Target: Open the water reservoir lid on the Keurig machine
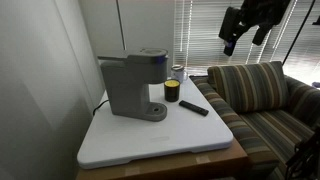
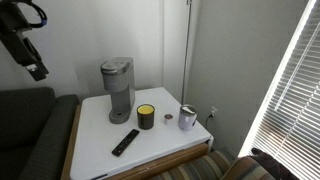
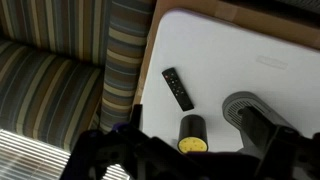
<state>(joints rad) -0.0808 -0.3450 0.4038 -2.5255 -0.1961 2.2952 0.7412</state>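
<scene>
A striped couch stands beside the white table. The Keurig machine sits toward the table's back. Its water reservoir lid lies flat and closed on top. The gripper hangs high above the couch, well apart from the machine; its jaws stand fully open. A black remote lies near a yellow-and-black jar, which stands just beside the machine's base.
</scene>
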